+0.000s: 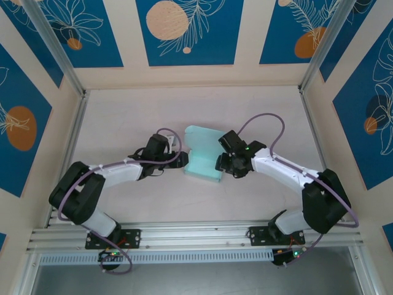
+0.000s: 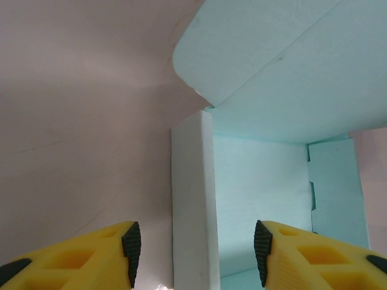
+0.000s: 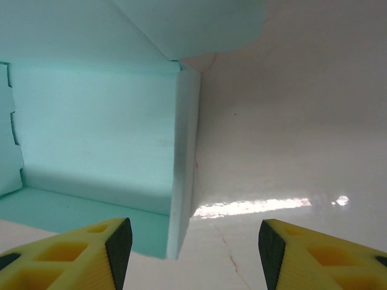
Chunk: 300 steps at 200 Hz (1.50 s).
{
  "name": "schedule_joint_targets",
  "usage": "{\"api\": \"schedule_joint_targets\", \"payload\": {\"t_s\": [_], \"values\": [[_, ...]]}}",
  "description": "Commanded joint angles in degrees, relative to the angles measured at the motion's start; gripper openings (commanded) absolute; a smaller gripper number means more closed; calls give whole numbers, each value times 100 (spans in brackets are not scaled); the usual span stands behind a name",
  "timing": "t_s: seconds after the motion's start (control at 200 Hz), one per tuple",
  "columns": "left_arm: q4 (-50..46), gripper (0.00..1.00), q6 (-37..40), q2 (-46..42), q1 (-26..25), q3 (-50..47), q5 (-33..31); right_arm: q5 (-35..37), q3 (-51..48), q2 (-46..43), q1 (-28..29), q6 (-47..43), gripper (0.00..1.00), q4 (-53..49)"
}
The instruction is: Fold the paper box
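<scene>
The paper box [image 1: 201, 157] is pale light-blue and lies mid-table between the two arms, partly folded, with its back flap [image 1: 202, 136] raised. My left gripper [image 1: 179, 158] is at its left side and my right gripper [image 1: 220, 163] at its right side. In the left wrist view the box's upright left wall [image 2: 192, 199] stands between my open left gripper's [image 2: 196, 252] pads with a gap on each side. In the right wrist view the upright right wall [image 3: 184, 163] stands between the pads of my open right gripper [image 3: 190, 252], nearer the left pad and touching neither.
The pale tabletop [image 1: 135, 117] is bounded by enclosure walls with blue patterned panels [image 1: 184, 31]. Metal posts [image 1: 61, 55] stand at the back corners. An aluminium rail [image 1: 196, 236] runs along the near edge by the arm bases.
</scene>
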Motion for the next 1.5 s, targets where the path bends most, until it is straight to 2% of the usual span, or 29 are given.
{"api": "schedule_joint_targets", "payload": {"t_s": [0.0, 0.18, 0.345, 0.465, 0.635, 0.755, 0.94, 1.065, 1.22, 1.345, 1.495], "values": [[529, 54, -264, 140, 34, -30, 476, -192, 203, 233, 100, -37, 60, 248], [784, 53, -562, 141, -19, -243, 653, -247, 448, 754, 180, -230, 58, 543], [1055, 51, -919, -89, -112, -593, 519, -278, 885, 1178, 216, -684, 57, 697], [1193, 50, -1146, -522, -126, -981, 87, -303, 1126, 1357, 207, -1031, 57, 788], [672, 51, -1096, -1553, -123, -1373, -807, -334, 1347, 1466, 182, -1423, 57, 712], [-19, 58, -525, -2311, -103, -1298, -1360, -301, 1355, 1203, 190, -1589, 57, 480], [-822, 66, 1570, -2692, 128, -763, -1561, -59, 1234, 321, 185, -2111, 57, 148], [-518, 76, 2712, -2513, 357, -594, -1270, 17, 1105, -177, -39, -2473, 58, 144], [-15, 100, 3537, -1934, 680, -323, -413, -484, 945, -573, -693, -2755, 72, 404], [501, 100, 3748, -1338, 945, -86, 356, -1061, 701, -805, -1103, -3070, 82, 933], [823, 100, 3673, -593, 1223, 263, 1016, -1977, 440, -815, -1656, -3231, 87, 1607]]}}
